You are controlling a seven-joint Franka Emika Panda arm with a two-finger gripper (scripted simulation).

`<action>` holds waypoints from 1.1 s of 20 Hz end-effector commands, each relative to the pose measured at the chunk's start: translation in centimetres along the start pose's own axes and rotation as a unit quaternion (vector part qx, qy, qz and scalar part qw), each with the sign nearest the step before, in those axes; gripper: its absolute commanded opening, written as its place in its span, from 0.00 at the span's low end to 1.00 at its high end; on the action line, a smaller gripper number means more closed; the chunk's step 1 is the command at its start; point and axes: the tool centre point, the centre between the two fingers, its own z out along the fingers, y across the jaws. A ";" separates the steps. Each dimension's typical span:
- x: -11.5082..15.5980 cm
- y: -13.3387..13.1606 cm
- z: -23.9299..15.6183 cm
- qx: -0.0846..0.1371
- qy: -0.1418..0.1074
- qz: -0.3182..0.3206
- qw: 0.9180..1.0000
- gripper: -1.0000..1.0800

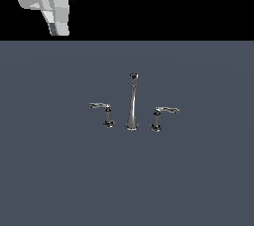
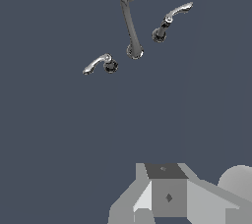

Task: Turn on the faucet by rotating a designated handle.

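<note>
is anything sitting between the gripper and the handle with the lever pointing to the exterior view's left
Nothing visible does. The gripper hangs high in the exterior view's upper left, well away from the handle. Only bare surface lies between them. The spout and the twin handle stand on the handle's far side, off the approach.

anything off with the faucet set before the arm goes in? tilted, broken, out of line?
Nothing stands out. The spout stands upright between the handle with its lever toward the exterior view's left and the twin handle pointing right. Both look intact. The gripper hangs far off; its jaws cannot be judged.
</note>
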 end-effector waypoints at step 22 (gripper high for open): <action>5.0 -7.6 10.1 0.008 -0.004 0.225 0.974 0.00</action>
